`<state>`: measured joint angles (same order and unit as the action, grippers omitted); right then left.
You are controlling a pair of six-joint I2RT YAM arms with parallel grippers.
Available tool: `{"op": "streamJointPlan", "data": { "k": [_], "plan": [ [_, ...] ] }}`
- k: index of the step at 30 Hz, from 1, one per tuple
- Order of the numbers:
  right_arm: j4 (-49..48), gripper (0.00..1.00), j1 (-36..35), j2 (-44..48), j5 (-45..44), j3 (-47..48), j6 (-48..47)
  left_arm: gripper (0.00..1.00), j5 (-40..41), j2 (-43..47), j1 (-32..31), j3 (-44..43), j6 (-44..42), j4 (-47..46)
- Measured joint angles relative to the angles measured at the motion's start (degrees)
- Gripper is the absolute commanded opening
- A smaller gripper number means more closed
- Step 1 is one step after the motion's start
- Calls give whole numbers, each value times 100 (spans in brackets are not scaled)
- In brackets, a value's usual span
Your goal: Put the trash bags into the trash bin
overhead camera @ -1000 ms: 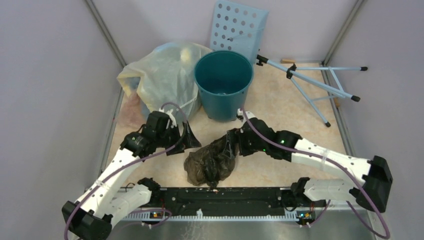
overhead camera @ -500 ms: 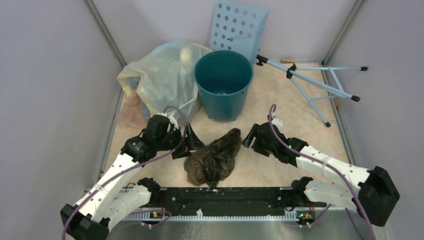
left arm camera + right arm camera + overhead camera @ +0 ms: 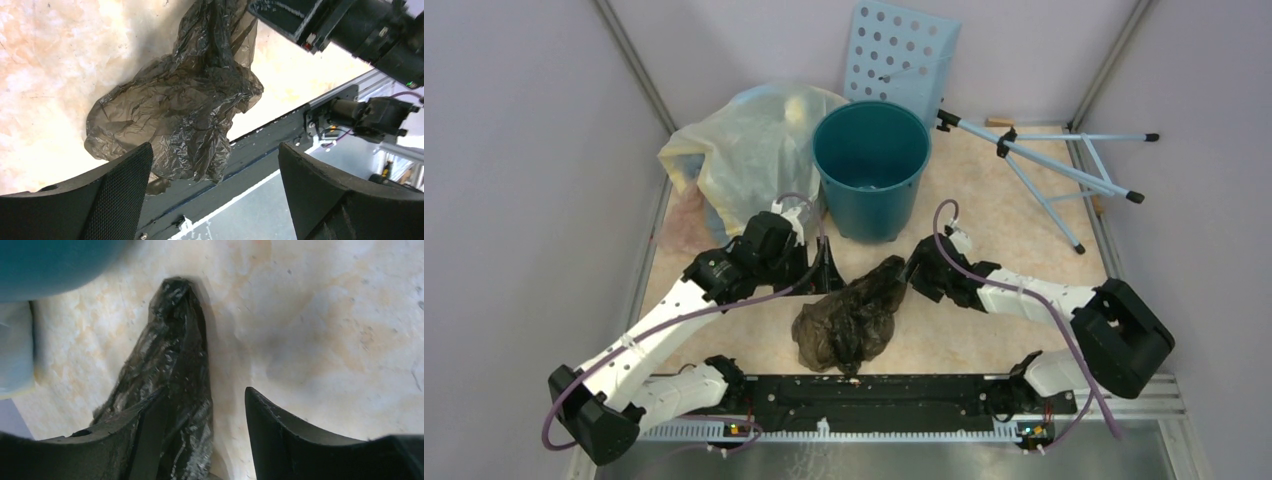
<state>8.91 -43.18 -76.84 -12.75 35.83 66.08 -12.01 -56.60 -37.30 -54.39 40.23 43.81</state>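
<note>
The trash bag (image 3: 854, 318) lies crumpled on the beige, marbled table (image 3: 984, 220), in front of the trash bin (image 3: 864, 215) and apart from it. Its long axis runs diagonally: the wide, bunched end sits near the black rail (image 3: 874, 390) at my base, and the narrow, twisted tip points away and to my right, toward the bin's foot. It is 1 thin sheet of dark grey-black film, semi-transparent, creased all over, with small glints on the folds.

My left gripper (image 3: 829, 275) hangs just beside the bag's left flank with its jaws spread wide. In the left wrist view the bag (image 3: 185, 105) fills the gap between my 2 mesh-textured fingers (image 3: 120, 195), and neither touches it. My right gripper (image 3: 914, 272) sits at the tapered tip, also parted. In the right wrist view the tip (image 3: 175, 355) runs along my left-hand finger (image 3: 145, 425), while bare table shows between it and the other finger. I cannot tell whether that finger touches the film.

The bin is round, smooth-walled teal plastic, tapering to its base, upright with its mouth open. Its curved wall (image 3: 50, 265) shows in the corner of the right wrist view. A pale yellowish stuffed bag (image 3: 744, 150) leans against the bin's left side. A light blue perforated panel (image 3: 899, 55) stands behind it, and a folded stand (image 3: 1064, 165) with pale blue legs lies to the right.
</note>
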Motion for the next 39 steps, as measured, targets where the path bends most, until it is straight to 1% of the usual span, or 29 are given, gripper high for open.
{"op": "streamJointPlan", "data": {
  "k": [4,8,9,11,12,13,15,16,17,20,21,23,24,28,33,39],
  "plan": [
    [-258,52,166,-361,256,181,-72,98,157,-197,-238,-74,-247,-4],
    [-588,42,199,-675,627,216,-155,97,155,-326,-466,-39,-372,-79],
    [-651,36,199,-743,710,216,-166,98,146,-334,-503,-2,-400,-127],
    [-728,16,199,-831,841,216,-201,98,127,-365,-557,92,-426,-219],
    [-752,7,199,-850,905,219,-214,98,105,-396,-575,157,-428,-273],
    [-765,0,199,-852,944,219,-236,95,87,-420,-584,216,-426,-317],
    [-745,0,199,-852,992,269,-264,88,61,-461,-592,358,-402,-407],
    [-706,0,201,-852,997,328,-295,82,48,-472,-592,439,-374,-444],
    [-651,0,205,-846,999,400,-323,75,48,-479,-592,533,-334,-474],
    [-455,0,225,-737,979,570,-428,39,74,-457,-592,774,-258,-498],
    [-308,0,243,-546,944,592,-476,28,92,-433,-592,839,-190,-505],
    [-170,0,297,-374,909,590,-505,7,162,-326,-592,990,-151,-507],
    [-63,0,348,-214,872,586,-529,1,195,-243,-592,1051,-133,-494],
    [382,0,763,605,719,581,-629,0,356,90,-592,1121,-98,-455],
    [1263,0,1346,1707,304,531,-752,0,398,326,-592,1139,39,-337],
    [2323,0,1561,2914,-367,420,-868,0,396,501,-592,1222,181,-308]
  ]
}}
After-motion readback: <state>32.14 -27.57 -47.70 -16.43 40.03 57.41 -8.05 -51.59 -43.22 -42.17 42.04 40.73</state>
